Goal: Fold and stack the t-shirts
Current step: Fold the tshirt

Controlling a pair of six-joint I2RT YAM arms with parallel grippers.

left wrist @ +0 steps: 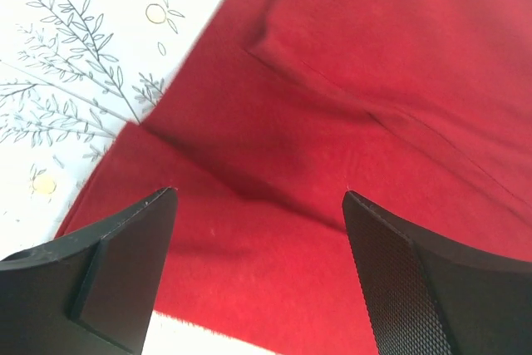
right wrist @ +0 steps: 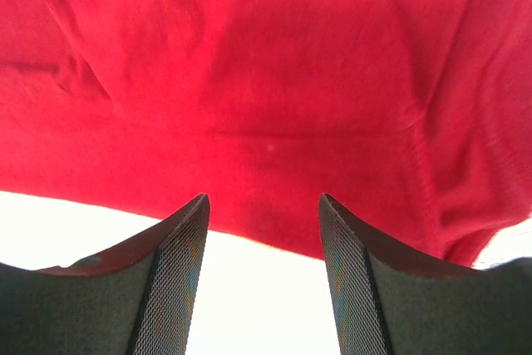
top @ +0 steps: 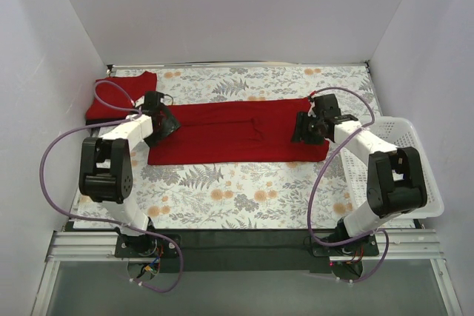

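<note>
Lying flat, red t-shirt (top: 237,131), left gripper (left wrist: 259,197) spread wide, empty, right gripper (right wrist: 264,201) parted, empty

Centre: shirt (top: 237,132) solid deep red, no print. 10 o'clock: second shirt (top: 122,98), same red. Cloth (top: 244,183) white, with grey fern sprigs and small orange-yellow blossoms. 3 o'clock: basket (top: 418,138), white lattice. Arms (top: 122,132) have white shells and black joints. Cables (top: 55,153) purple. Left gripper (top: 164,125) and right gripper (top: 304,129) black; pads (right wrist: 170,288) cross-hatched.
</note>
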